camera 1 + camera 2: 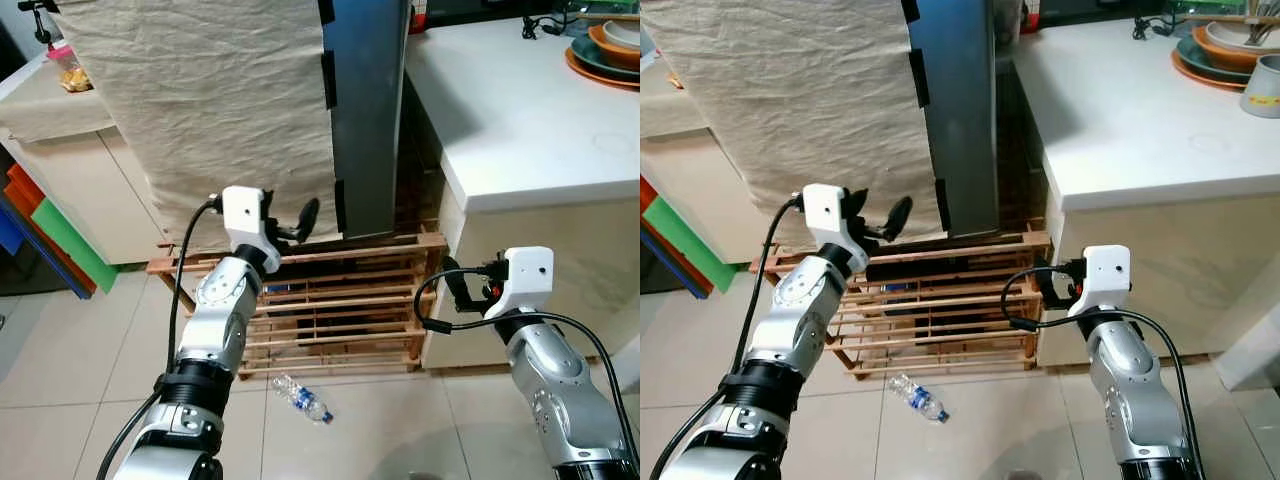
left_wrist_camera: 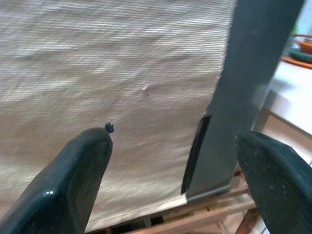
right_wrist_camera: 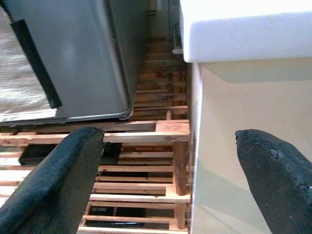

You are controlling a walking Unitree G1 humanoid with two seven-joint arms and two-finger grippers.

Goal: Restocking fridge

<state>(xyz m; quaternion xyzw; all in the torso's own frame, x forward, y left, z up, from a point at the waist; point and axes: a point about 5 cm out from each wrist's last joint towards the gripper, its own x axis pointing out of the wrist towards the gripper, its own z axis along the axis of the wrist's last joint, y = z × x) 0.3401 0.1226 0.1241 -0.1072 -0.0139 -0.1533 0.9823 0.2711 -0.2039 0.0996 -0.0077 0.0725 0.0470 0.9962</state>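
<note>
The fridge (image 1: pixel 365 110) is a grey metal box with a beige cloth (image 1: pixel 210 100) hung over its front, and it stands shut on a wooden pallet (image 1: pixel 340 300). A clear plastic bottle (image 1: pixel 302 398) lies on the tiled floor in front of the pallet, between my two arms. My left gripper (image 1: pixel 290 222) is raised before the lower edge of the cloth, open and holding nothing; its wrist view shows the cloth and the fridge's grey edge (image 2: pixel 253 73). My right gripper (image 1: pixel 462 287) is open and hangs low by the pallet's right corner (image 3: pixel 175 129), beside the counter's side.
A white counter (image 1: pixel 520 110) adjoins the fridge on the right, with stacked plates (image 1: pixel 605 50) at its far end. A low cabinet (image 1: pixel 60 170) with red, green and blue panels (image 1: pixel 50 230) stands at the left. Tiled floor (image 1: pixel 400 420) lies in front.
</note>
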